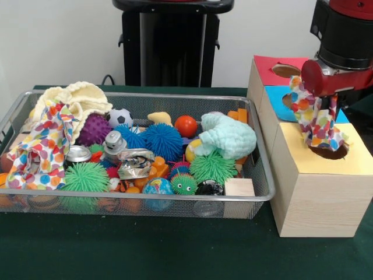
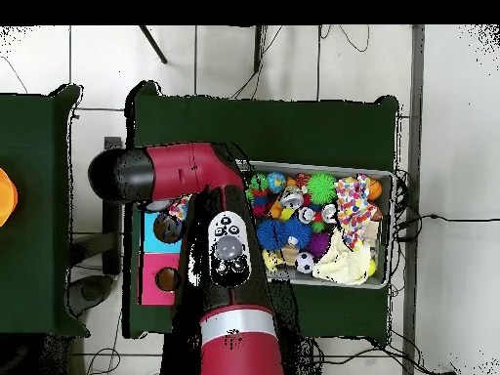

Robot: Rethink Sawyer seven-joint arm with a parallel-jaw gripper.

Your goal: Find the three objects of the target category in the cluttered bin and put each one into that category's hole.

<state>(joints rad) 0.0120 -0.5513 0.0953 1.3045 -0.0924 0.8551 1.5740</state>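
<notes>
Honestly can't read any text in either shot. The crushed can point(image 1: 135, 163) near the middle of the wire bin point(image 1: 256, 195) probably has print on it, but it's just silver crinkles. The wooden box point(image 1: 317, 201) at lower right has coloured tops, no labels or numbers.

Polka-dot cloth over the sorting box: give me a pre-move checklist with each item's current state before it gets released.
1. Polka-dot cloth held by the end effector: ok, it hangs from it.
2. Cloth over the yellow section's hole: ok, its lower end reaches the hole.
3. Cloth fully inside the hole: not ok, most of it hangs above the box.
4. Cloth clear of the blue section's hole: cannot tell, it drapes close beside it.
5. More cloths left in the wire bin: ok, another polka-dot cloth lies at one end.
</notes>
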